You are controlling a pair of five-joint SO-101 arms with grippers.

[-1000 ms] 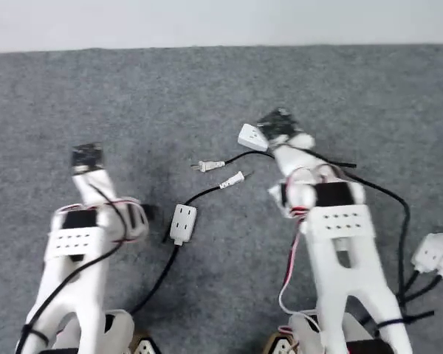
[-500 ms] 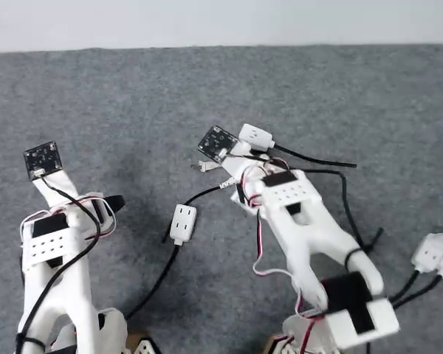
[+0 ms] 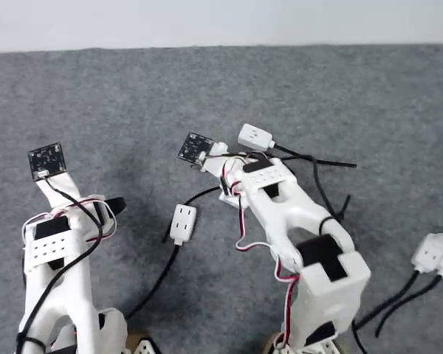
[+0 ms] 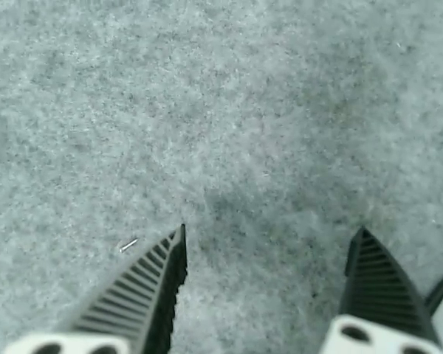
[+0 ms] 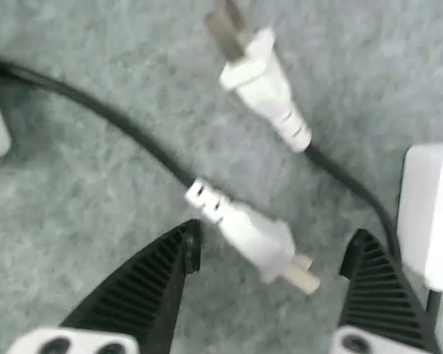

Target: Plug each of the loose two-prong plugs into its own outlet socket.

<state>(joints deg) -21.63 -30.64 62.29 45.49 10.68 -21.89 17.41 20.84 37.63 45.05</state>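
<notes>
**Left gripper** (image 4: 272,234): on the arm at the lower left of the high view. The claw is spread wide above bare grey carpet (image 3: 133,96) and holds nothing.

**Right gripper** (image 5: 277,236): on the arm reaching from the bottom right toward the centre of the high view. The claw is spread, with one finger on either side of the near plug and no contact visible.

**Near plug** (image 5: 255,240): white, two-prong, lying flat on the carpet between the right gripper's fingers. Its black cord (image 5: 118,125) trails away from it.

**Far plug** (image 5: 262,81): white, two-prong, lying flat just beyond the near plug. Its prongs point away from the gripper.

**Upper outlet block** (image 3: 255,136): white, at the centre of the high view, just above the right arm's wrist.

**Middle outlet block** (image 3: 183,221): white, slightly left of centre and between the two arms. A black lead runs from it toward the bottom edge.

**Edge outlet blocks** (image 3: 435,254): white, at the right edge of the high view and well apart from both grippers.
</notes>
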